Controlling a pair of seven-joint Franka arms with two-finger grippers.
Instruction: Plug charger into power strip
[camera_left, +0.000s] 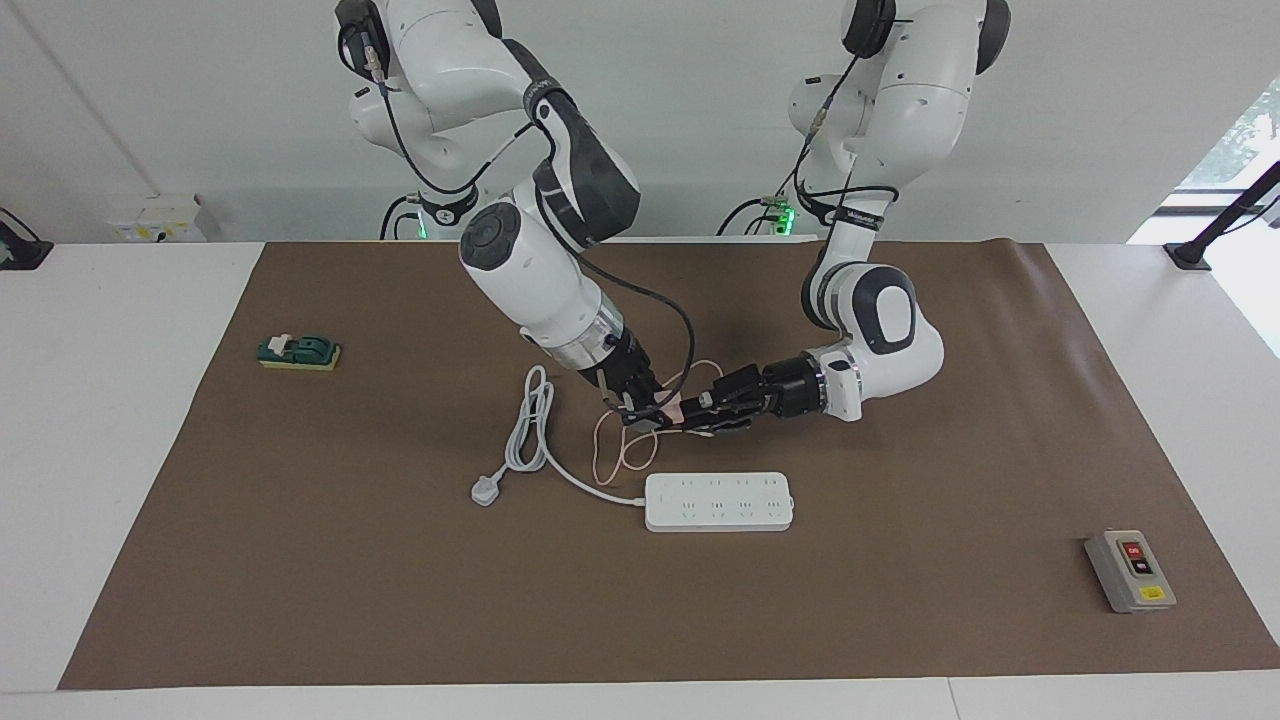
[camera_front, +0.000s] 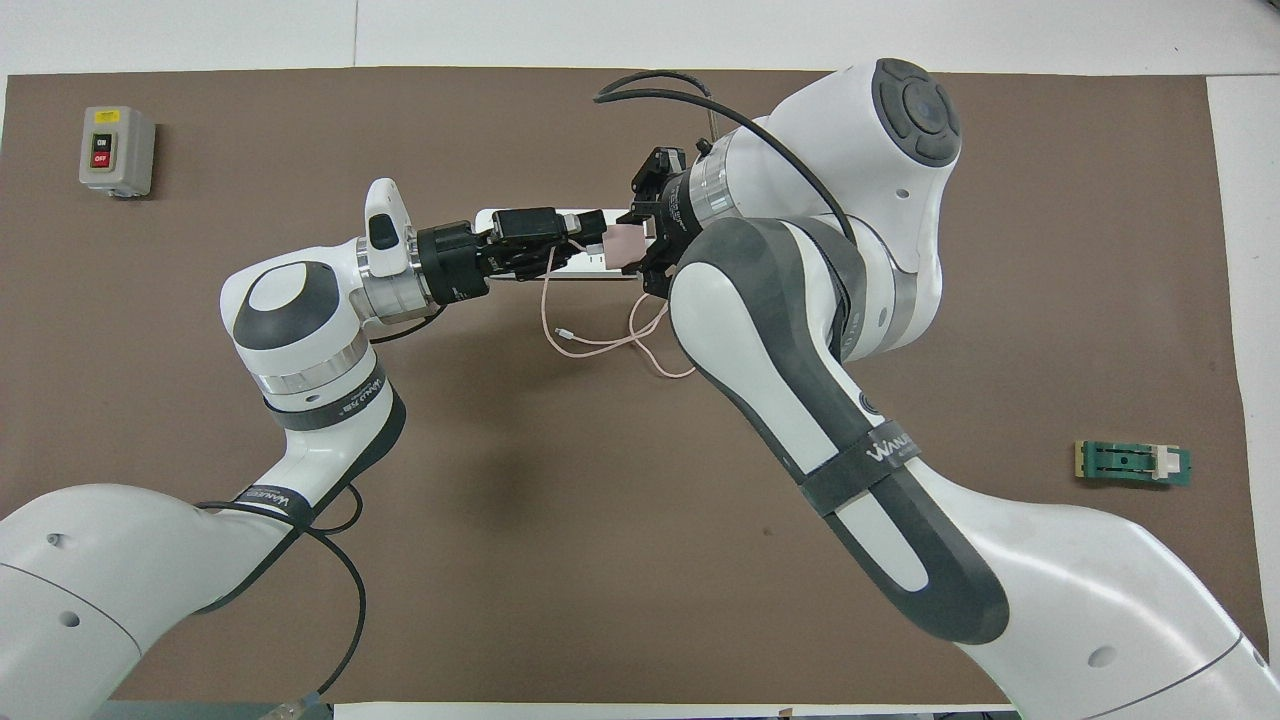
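Charger (camera_left: 677, 409) first: you have the small pink cube up in the air between the two claws, over the mat just on the robots' side of the power strip (camera_left: 719, 501), with its thin pink cable (camera_front: 600, 342) drooping to the mat in loose loops. The right gripper (camera_left: 655, 412) is pinching the charger from above at a slant, fingers pressed onto it. The left gripper (camera_left: 697, 415) reaches in level from the left arm's end, its tips at the cube's exposed face; I cannot tell whether it is gripping yet. To me this reads as a mid-air handover, probably to get a hold that points the prongs down. The strip lies flat, sockets up, nothing on top, so you have open room above it. Watch the strip's thick cord (camera_left: 530, 430) and the slack pink cable beside it. The switch box (camera_left: 1129, 570) and the green part (camera_left: 298, 351) lie well apart.
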